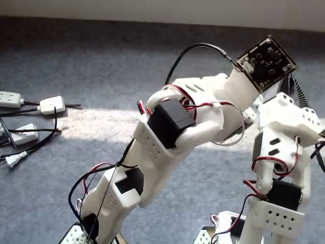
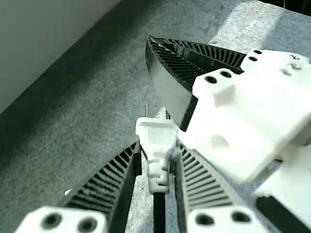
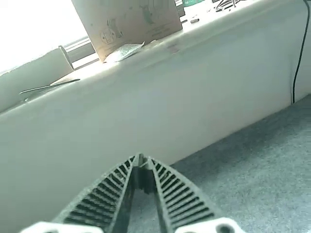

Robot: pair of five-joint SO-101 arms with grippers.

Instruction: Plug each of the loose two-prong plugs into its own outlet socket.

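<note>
Clamps left claw [image 2: 156, 149] on the hard body of a seemingly light, stiff, slick plug [image 2: 155, 132], prongs free, with right claw [image 3: 141, 162] pressed together and a socket [image 1: 10, 98] at nine o'clock on the worktop [image 1: 101, 51].

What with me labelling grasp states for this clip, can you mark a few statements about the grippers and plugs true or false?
1. The left gripper holds a white two-prong plug between its fingers. True.
2. The right gripper is wide open. False: its fingers are closed together at the tips.
3. A loose plug lies on the grey carpet towards the left of the high view. True.
4. The held two-prong plug is seated in a socket. False: its prongs point out free above the carpet, with no socket around them.
</note>
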